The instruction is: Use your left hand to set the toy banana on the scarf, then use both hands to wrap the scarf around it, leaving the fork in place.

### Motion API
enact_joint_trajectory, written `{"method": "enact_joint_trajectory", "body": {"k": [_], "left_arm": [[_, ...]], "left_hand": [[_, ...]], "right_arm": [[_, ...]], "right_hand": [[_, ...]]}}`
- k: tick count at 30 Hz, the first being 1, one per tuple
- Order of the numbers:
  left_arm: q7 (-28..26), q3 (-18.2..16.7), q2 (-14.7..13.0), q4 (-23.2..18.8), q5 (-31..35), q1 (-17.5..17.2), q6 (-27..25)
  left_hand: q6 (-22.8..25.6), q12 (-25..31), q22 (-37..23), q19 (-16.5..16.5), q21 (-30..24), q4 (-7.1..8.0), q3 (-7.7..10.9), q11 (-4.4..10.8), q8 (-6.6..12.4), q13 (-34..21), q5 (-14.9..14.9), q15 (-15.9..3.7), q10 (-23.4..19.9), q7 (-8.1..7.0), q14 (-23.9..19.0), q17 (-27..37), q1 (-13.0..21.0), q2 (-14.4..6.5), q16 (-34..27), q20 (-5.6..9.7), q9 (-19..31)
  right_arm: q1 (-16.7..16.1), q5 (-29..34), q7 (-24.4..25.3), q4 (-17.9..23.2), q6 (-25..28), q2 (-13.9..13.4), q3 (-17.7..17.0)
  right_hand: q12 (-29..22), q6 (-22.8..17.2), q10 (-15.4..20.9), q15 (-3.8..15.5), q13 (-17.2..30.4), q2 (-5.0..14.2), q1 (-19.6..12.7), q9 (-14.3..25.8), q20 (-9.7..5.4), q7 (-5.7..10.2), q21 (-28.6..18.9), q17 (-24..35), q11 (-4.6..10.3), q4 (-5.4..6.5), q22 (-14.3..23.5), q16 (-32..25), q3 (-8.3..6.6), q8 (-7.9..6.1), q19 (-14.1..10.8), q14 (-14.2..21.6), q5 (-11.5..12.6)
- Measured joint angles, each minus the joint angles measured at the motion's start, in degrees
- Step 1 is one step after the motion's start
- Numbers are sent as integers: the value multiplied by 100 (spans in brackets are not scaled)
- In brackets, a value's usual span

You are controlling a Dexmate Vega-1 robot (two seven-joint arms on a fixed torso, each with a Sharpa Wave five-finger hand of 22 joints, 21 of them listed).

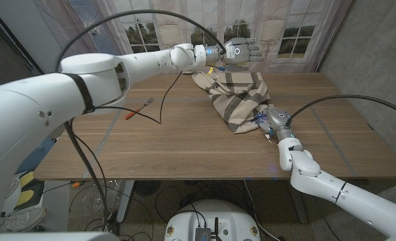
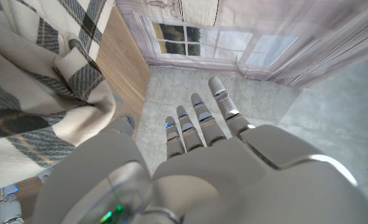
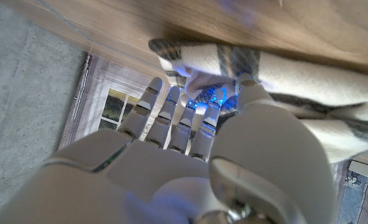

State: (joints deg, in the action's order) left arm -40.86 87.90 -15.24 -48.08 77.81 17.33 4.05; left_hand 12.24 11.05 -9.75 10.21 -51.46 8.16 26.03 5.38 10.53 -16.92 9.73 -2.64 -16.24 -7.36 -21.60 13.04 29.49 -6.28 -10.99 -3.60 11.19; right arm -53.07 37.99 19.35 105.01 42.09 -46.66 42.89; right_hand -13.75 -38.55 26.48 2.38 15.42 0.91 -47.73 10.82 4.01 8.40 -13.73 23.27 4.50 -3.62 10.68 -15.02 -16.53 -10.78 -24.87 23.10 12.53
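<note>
The beige plaid scarf [image 1: 238, 96] lies bunched across the far middle of the table, and shows as scarf folds [image 2: 41, 93] beside my left hand. A small yellow bit, a tag on my left wrist's cable, shows by the scarf's far left corner; the toy banana is out of sight. My left hand [image 1: 241, 50] hovers past the table's far edge with its fingers [image 2: 199, 121] spread and nothing in them. My right hand [image 1: 273, 124] grips the scarf's near end [image 3: 283, 68], fingers curled into the cloth. The orange-handled fork [image 1: 139, 109] lies to the left, apart from the scarf.
A black cable [image 1: 163, 100] droops from my left arm onto the wooden table [image 1: 184, 147] near the fork. A curtain backdrop with window prints [image 1: 285, 30] stands behind the far edge. Grey floor [image 2: 246, 106] lies below my left hand.
</note>
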Motion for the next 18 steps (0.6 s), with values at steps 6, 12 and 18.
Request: {"method": "enact_joint_trajectory", "body": {"k": [6, 12, 18], "left_arm": [[566, -527, -745, -1292, -53, -467, -201], [1074, -1172, -1359, -2545, -65, -1063, -348], [1529, -1668, -1712, -3278, -87, -1571, -484]], "left_hand": [[22, 0, 0, 0, 41, 15, -15, -18, 7, 17, 0, 0, -18, 22, 0, -27, -61, 0, -33, 0, 0], [23, 41, 0, 31, 44, 14, -14, 4, 7, 44, 0, 0, -40, 22, 0, -26, -95, -26, -33, -30, 1], [45, 41, 1, 31, 73, 14, -15, -26, 29, 44, 0, -1, -70, -1, -1, -47, -143, -38, -33, -30, 1]], "right_arm": [[9, 5, -50, 149, 45, -11, -71], [9, -20, -56, 270, 58, -12, -152], [2, -28, 32, 374, 39, 4, -238]], "right_hand": [[44, 34, -53, 30, 0, 21, 102, 0, 20, -35, 0, 27, -53, 48, 0, 0, 0, 0, 20, -31, 0], [44, 61, -71, 30, 0, 46, 189, 0, 20, -62, 0, 27, -72, 111, 0, 0, 17, 0, 20, -30, 43], [44, 92, -103, 29, 1, 63, 265, 0, 20, -93, 0, 53, -103, 135, 0, 0, 41, 0, 20, -30, 43]]}}
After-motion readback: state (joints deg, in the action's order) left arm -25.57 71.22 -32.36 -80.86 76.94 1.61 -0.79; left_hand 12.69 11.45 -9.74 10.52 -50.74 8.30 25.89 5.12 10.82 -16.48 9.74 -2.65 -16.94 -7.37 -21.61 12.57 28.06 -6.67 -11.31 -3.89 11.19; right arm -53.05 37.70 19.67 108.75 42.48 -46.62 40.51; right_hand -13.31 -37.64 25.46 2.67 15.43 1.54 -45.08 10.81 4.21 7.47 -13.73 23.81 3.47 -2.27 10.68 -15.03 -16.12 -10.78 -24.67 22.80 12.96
